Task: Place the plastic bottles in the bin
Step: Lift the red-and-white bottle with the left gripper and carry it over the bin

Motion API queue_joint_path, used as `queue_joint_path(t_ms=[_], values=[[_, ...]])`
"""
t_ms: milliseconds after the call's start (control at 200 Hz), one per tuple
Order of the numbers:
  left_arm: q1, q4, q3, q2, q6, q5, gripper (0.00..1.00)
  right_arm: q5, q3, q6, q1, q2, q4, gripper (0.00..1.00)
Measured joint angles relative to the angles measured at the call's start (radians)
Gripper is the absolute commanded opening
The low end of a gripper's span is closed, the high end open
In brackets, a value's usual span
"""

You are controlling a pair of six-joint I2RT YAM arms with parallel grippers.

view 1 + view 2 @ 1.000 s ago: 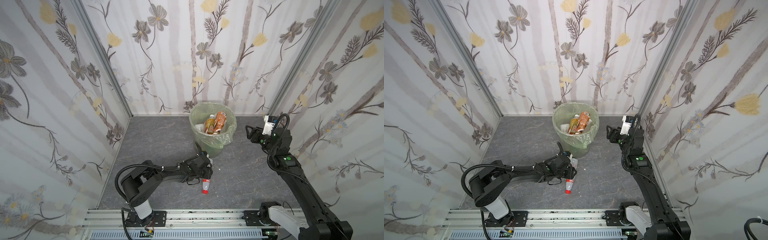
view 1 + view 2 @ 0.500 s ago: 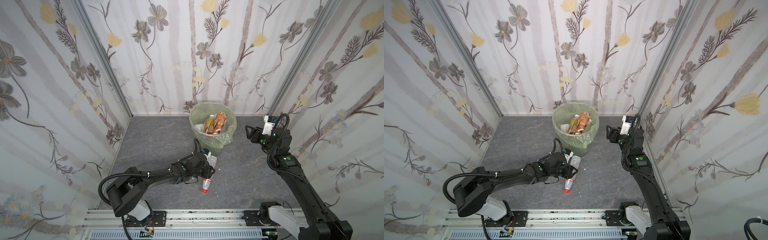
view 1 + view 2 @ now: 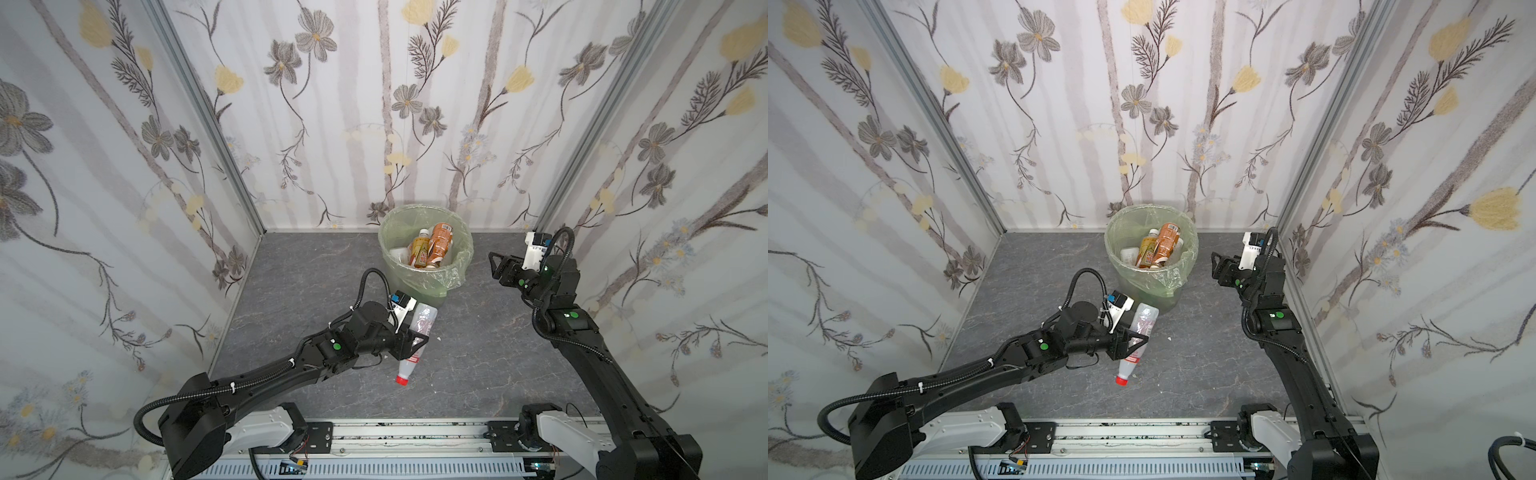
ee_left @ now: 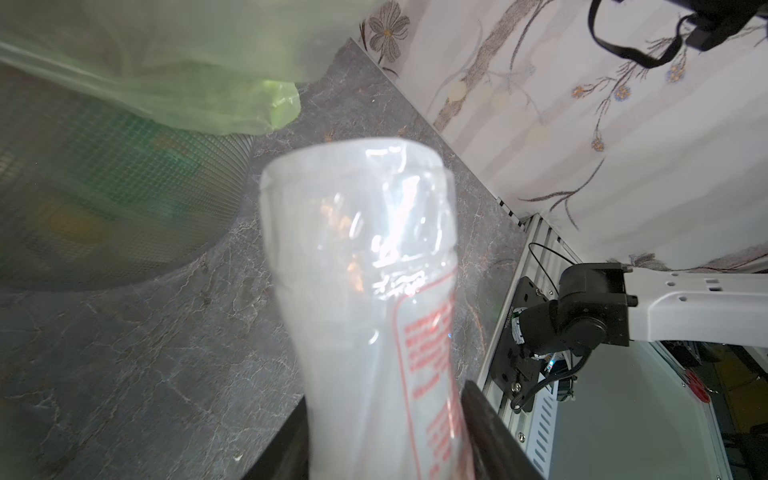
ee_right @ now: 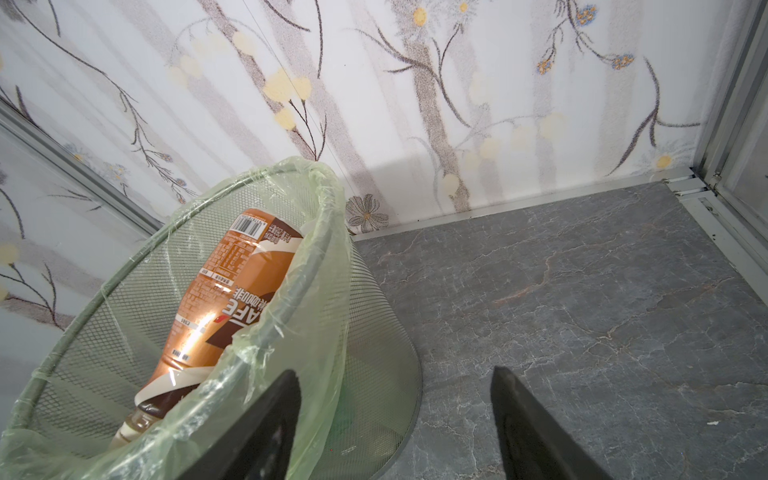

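A dark grey marbled floor [image 3: 311, 270] lies between walls of flowered wallpaper [image 3: 353, 124]. Nearest the mounting rail [image 3: 415, 432], the left gripper [image 3: 419, 338] is clamped around the middle of a clear red-capped bottle [image 3: 424, 316], lifted off the floor. The cap hangs below the jaws toward the rail, and the base tilts up beyond them. In the left wrist view the bottle [image 4: 361, 270] fills the space between the fingers. Just beyond this gripper stands the bin [image 3: 465, 253], green bag folded over its rim, holding a brown coffee bottle [image 3: 440, 245] and an amber tea bottle [image 3: 419, 249]. The right gripper [image 3: 494, 268] hovers beside the bin's rim, jaws spread and empty.
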Motion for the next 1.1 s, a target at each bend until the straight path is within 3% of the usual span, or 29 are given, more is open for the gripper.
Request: queue_joint_path(t_ms=[445,665,1099], values=[[0.193,0.000,0.189,-0.056,0.010,0.022,0.46,-0.005,-0.011,0.011,0.000,0.006,0.035,0.74],[0.257,-0.001,0.313,-0.005,0.013,0.069,0.46,-0.005,-0.012,0.011,0.000,0.006,0.036,0.74],[0.367,-0.001,0.575,0.180,0.047,0.006,0.47,-0.020,-0.006,0.016,0.000,0.017,0.037,0.74]])
